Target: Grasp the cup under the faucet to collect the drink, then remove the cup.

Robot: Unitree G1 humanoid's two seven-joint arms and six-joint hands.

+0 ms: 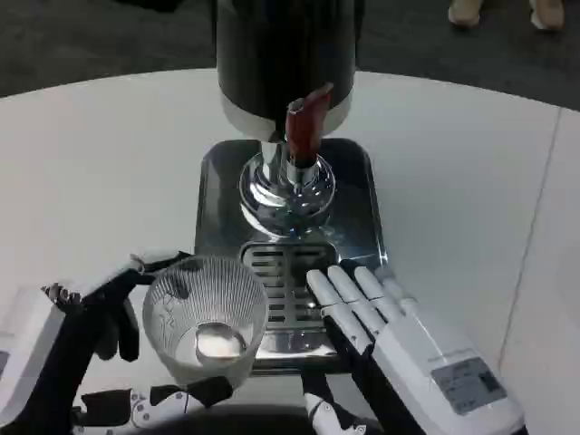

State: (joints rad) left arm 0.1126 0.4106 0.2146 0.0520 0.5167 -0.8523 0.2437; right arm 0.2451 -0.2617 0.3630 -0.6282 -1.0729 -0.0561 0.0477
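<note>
A clear ribbed glass cup point(207, 317) is held by my left hand point(109, 313), whose fingers wrap its left side and bottom edge. The cup is held up over the front left corner of the steel drip tray point(217, 195), left of the slotted grate point(288, 276). The black drink dispenser point(283, 63) rises behind, with its red tap lever point(304, 122) over a chrome faucet point(288, 186). My right hand point(399, 331) hovers open with flat fingers over the grate's right side, just right of the cup.
The white table point(100, 172) runs round the dispenser, with a seam point(535, 236) on the right. Dark floor and someone's shoes point(503, 11) show beyond the far edge.
</note>
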